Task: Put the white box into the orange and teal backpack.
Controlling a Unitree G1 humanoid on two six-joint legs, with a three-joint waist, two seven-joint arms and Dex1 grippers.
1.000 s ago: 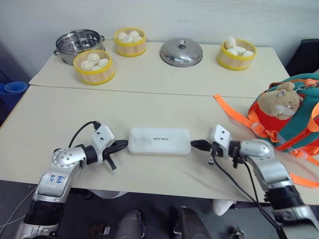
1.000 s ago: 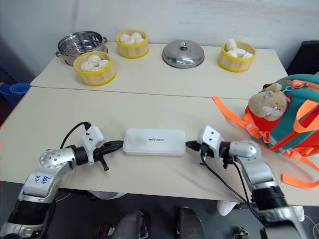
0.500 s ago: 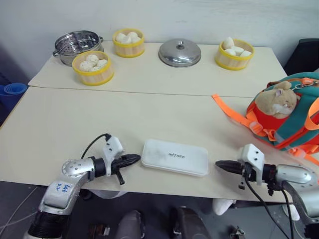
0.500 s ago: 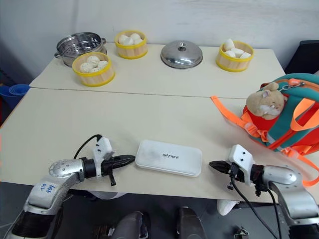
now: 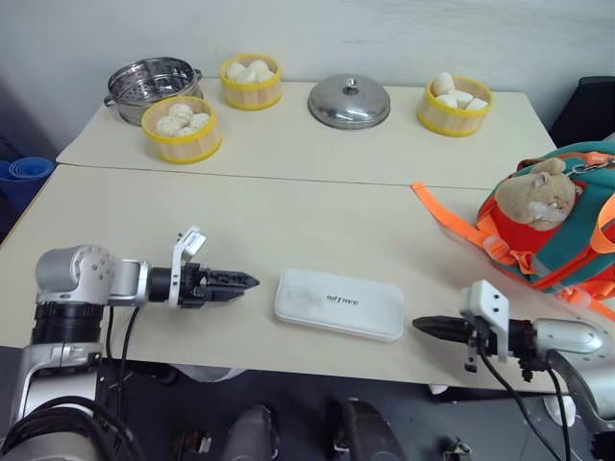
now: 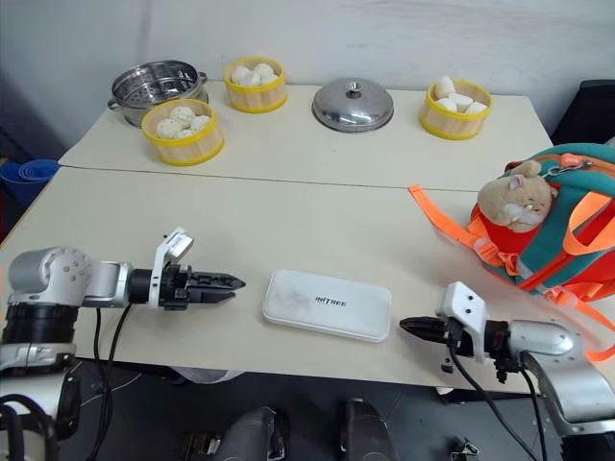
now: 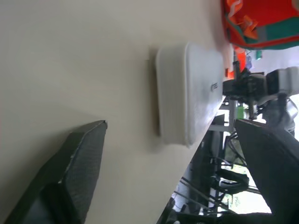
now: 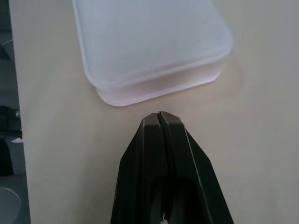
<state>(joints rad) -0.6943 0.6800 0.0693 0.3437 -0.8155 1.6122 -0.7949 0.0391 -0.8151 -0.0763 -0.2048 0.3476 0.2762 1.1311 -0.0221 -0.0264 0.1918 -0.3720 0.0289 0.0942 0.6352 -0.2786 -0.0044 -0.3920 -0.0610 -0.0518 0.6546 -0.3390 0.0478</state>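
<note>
Left hand (image 5: pixel 248 280): reaches level in from the left side of the near surface (image 5: pixel 144 221), pointing at the left short end of the white box (image 5: pixel 338 303) with a gap between them; the left wrist view shows its two fingers (image 7: pixel 74 172) spread wide, released, holding nothing.
Right hand (image 6: pixel 405 328): low over the near edge, pointing at the right short end of the white box, just short of it; fingers pressed together, clenched on nothing.
White box: one, lying flat near the front edge of the near surface, between the two hands, touched by neither, slightly askew.
Writing: small dark lettering in the middle of the box lid, too small to read with certainty; blue handwritten marks on the left arm cannot be read.
Orange and teal backpack (image 5: pixel 577 240): one, at the right edge of the surface, well apart from the box, with a tan plush hamster (image 5: pixel 538 197) on its front and an orange strap (image 5: pixel 447 219) trailing toward the middle.
Steamer baskets: three yellow ones holding white buns (image 5: pixel 181 130), (image 5: pixel 251 81), (image 5: pixel 455 104) on the far surface.
Metal pot (image 5: pixel 152 84): one, at the far left.
Metal lid (image 5: pixel 349 102): one, between the baskets.
</note>
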